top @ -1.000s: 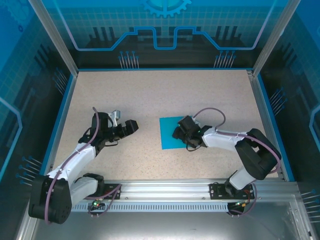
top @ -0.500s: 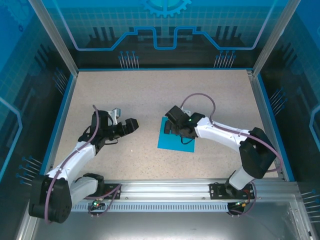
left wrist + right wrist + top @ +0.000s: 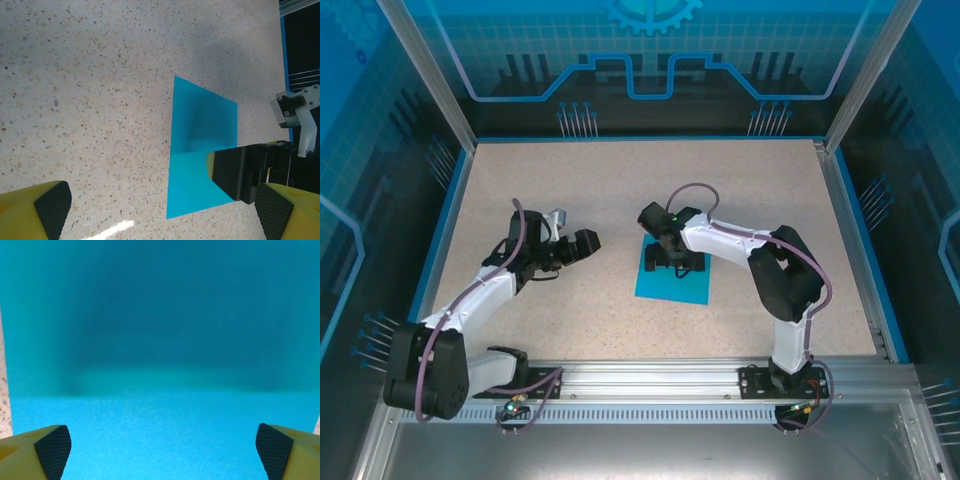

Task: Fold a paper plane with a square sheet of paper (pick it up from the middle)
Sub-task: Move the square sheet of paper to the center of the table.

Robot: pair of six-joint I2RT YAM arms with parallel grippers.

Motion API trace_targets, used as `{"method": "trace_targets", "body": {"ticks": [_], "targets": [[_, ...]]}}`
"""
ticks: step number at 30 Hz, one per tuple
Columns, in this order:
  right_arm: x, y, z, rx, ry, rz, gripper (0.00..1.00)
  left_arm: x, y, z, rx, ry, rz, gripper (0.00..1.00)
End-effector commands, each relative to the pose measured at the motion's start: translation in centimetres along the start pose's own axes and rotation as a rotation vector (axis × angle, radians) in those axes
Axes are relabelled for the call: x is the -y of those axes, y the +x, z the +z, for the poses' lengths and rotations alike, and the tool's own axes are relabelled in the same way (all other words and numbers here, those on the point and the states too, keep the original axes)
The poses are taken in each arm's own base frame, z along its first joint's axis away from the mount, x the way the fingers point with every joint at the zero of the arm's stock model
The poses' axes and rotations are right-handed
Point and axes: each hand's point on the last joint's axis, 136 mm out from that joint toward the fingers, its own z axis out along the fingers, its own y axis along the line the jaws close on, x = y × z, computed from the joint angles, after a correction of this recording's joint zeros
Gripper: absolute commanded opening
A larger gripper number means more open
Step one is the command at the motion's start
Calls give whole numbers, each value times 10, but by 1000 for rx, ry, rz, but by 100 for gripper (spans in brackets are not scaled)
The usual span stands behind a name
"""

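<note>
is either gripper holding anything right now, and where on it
Nothing is held. The right gripper stands open over the flat square sheet of paper; the left gripper is open, apart from it.

R gripper (image 3: 675, 262) is turning above the sheet (image 3: 670, 288), now hovering over its far half, w/ elbow folding in toward centre. Sheet is skewing slightly clockwise. L gripper (image 3: 586, 243) is edging fwd a bit.
</note>
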Motion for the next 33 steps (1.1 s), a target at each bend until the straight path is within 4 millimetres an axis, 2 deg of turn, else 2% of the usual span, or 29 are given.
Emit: {"method": "trace_targets", "body": {"ticks": [1, 7, 11, 17, 20, 25, 30, 33], "targets": [[2, 0, 9, -60, -13, 15, 99, 9, -2, 0, -17, 18, 24, 99], [-9, -2, 25, -114, -63, 20, 99, 7, -1, 3, -31, 9, 12, 98], [-2, 1, 31, -135, -33, 58, 99, 5, -1, 4, -35, 1, 6, 99], [-4, -13, 10, -80, -49, 90, 99, 6, -2, 7, -51, -4, -2, 99], [0, -14, 15, -81, -16, 105, 99, 6, -4, 8, -53, -2, -4, 99], [7, -2, 36, -115, 45, 118, 100, 6, -5, 10, -64, -4, -2, 98], [9, 27, 63, -206, 73, 112, 99, 4, -1, 9, -78, -15, 7, 99], [7, 36, 74, -233, 53, 117, 98, 2, 0, 9, -79, -20, 6, 98]]}}
